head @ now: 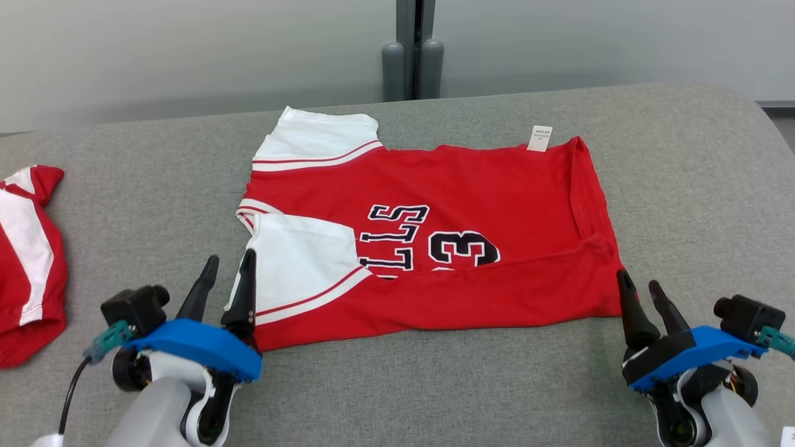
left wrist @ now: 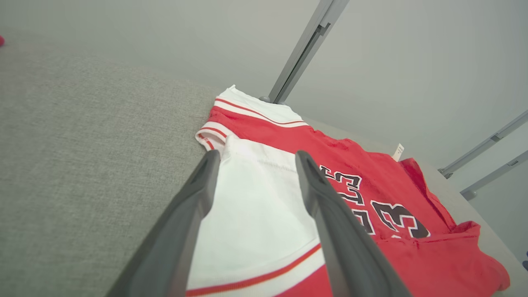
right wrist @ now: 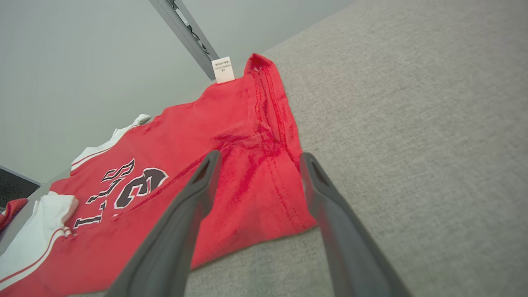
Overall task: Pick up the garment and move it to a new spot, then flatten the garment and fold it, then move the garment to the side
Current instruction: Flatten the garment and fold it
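Observation:
The garment is a red jersey with white sleeves and black lettering, lying on the grey surface with its near long edge folded over. My left gripper stands open at the jersey's near left corner, one finger over the white sleeve. My right gripper is open at the near right corner, fingers spread above the red hem. Neither holds cloth. The jersey runs away to the right in the left wrist view, and the jersey stretches off to the left in the right wrist view.
A second red and white garment lies at the left edge of the grey padded surface. A white label sticks up from the jersey's far edge. A grey post stands behind against the pale wall.

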You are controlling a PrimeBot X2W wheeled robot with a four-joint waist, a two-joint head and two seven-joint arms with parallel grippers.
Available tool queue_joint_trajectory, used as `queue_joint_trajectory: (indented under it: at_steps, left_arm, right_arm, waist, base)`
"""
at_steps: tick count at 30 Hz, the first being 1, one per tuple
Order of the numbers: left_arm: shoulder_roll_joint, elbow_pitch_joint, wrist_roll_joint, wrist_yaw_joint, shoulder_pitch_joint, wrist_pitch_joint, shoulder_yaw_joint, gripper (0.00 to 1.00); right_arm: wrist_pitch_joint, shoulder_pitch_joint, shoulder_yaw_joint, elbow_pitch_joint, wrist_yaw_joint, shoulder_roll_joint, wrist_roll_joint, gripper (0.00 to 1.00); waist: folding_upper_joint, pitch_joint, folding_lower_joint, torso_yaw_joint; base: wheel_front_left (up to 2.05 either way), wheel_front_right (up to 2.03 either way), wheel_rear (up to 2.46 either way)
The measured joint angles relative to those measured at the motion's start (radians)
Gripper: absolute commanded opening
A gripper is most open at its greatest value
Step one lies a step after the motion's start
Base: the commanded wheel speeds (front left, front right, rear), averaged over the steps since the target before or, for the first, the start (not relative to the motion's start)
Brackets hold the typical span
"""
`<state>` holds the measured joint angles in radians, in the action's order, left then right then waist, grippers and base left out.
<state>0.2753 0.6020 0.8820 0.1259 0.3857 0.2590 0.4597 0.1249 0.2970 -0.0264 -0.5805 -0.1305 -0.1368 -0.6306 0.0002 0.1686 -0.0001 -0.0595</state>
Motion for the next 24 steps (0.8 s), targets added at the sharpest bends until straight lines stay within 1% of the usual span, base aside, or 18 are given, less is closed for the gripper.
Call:
queue_joint_trajectory:
  at_steps: [5,10,13,18,24]
  left_arm:
    - [0.009,-0.001,-0.043,0.0,-0.061,0.002,-0.031,1.0]
    - [0.005,0.01,-0.089,0.0,-0.118,0.002,-0.057,1.0]
    - [0.0,0.037,-0.117,0.0,-0.131,0.003,-0.049,1.0]
    - [-0.016,0.1,-0.128,0.0,-0.13,0.003,-0.026,1.0]
    - [-0.037,0.151,-0.132,0.0,-0.087,0.007,0.001,1.0]
  right_arm:
    - [0.015,-0.019,-0.016,-0.022,0.0,-0.035,0.041,1.0]
    - [0.022,-0.012,-0.034,-0.054,0.0,-0.046,0.08,1.0]
    - [0.025,0.014,-0.046,-0.088,0.0,-0.054,0.102,1.0]
    - [0.024,0.056,-0.067,-0.165,0.0,-0.056,0.13,1.0]
    - [0.037,0.1,-0.089,-0.256,0.0,-0.05,0.146,1.0]
  waist:
    - [0.0,-0.007,0.0,0.006]
    - [0.0,-0.005,0.0,0.008]
    - [-0.0001,-0.001,0.0,0.008]
    - [-0.0001,0.008,0.0001,0.01]
    - [-0.0002,0.02,0.0,0.011]
  base:
    - [0.0,0.0,0.0]
    - [0.0,0.0,0.0]
    - [0.0,0.0,0.0]
    - [0.0,0.0,0.0]
    - [0.0,0.0,0.0]
